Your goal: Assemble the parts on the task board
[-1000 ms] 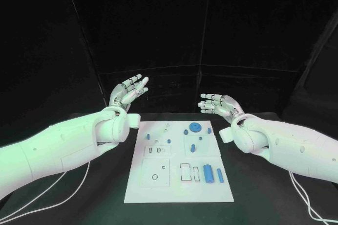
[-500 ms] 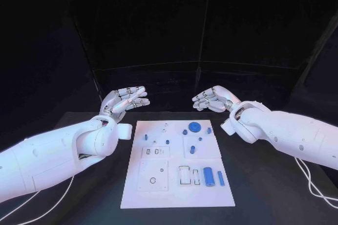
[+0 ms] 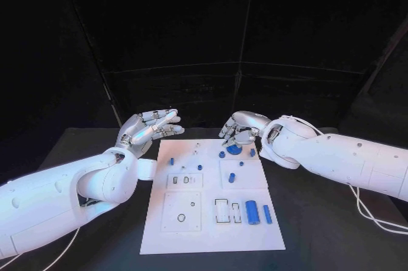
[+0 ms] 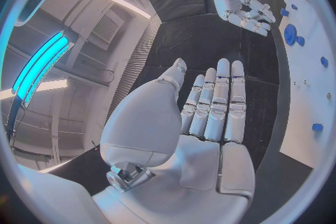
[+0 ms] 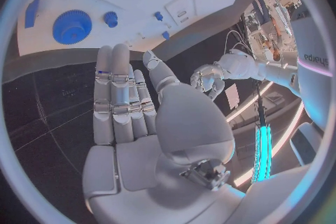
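The white task board (image 3: 213, 235) lies in the middle of the black table. On its far end sits a blue gear (image 3: 234, 149) with small blue pegs (image 3: 221, 155) around it. A large blue cylinder (image 3: 252, 211) and a thinner one (image 3: 267, 214) lie at the near right. My right hand (image 3: 242, 129) hovers just beyond the gear, holding nothing, its fingers extended in the right wrist view (image 5: 129, 101). My left hand (image 3: 151, 126) floats by the board's far left corner, fingers straight (image 4: 210, 106) and empty.
The board also carries white raised blocks with slots (image 3: 183, 179) and a rectangular frame (image 3: 221, 210). Black table surface (image 3: 340, 224) surrounds the board on all sides. White cables (image 3: 378, 221) trail at the right.
My right hand has come down and leftwards to the board's far edge beside the gear. The left hand has stayed at about the same height and tilted forward. The view itself has also shifted.
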Motion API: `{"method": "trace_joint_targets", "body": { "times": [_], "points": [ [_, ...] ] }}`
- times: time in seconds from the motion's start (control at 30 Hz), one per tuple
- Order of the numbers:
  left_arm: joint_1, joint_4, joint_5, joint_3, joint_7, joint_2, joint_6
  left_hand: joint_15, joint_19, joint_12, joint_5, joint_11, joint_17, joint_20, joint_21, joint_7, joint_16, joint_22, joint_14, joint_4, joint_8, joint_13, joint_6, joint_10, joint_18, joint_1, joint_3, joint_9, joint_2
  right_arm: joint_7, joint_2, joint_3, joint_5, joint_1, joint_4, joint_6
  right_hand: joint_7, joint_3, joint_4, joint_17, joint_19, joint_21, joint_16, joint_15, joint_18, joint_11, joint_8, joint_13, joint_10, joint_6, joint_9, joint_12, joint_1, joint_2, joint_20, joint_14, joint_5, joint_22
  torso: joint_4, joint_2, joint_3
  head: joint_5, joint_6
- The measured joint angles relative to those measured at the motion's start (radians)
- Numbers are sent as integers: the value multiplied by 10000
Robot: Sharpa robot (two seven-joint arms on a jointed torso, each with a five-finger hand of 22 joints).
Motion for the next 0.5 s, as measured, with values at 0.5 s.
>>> {"method": "trace_joint_targets", "body": {
  "times": [0.5],
  "points": [
    [9, 212, -13, -1, -52, -71, 125, 0, 0, 0, 0, 0, 11, 0, 1, -37, 0, -7, -1, 1, 0, -1, 35, -1, -3, 0, 0, 2, 0, -1281, 327, 7, -2697, 23, 51, 796, -119, 155, 17, 4976, 290, 2768, 5484, -16, -1, -18, -73, 32, -534, -346, 8, 0, -240, -123, 6, 16, -8, 2045, 84, 436, -16, -75, 74]
  ]
}}
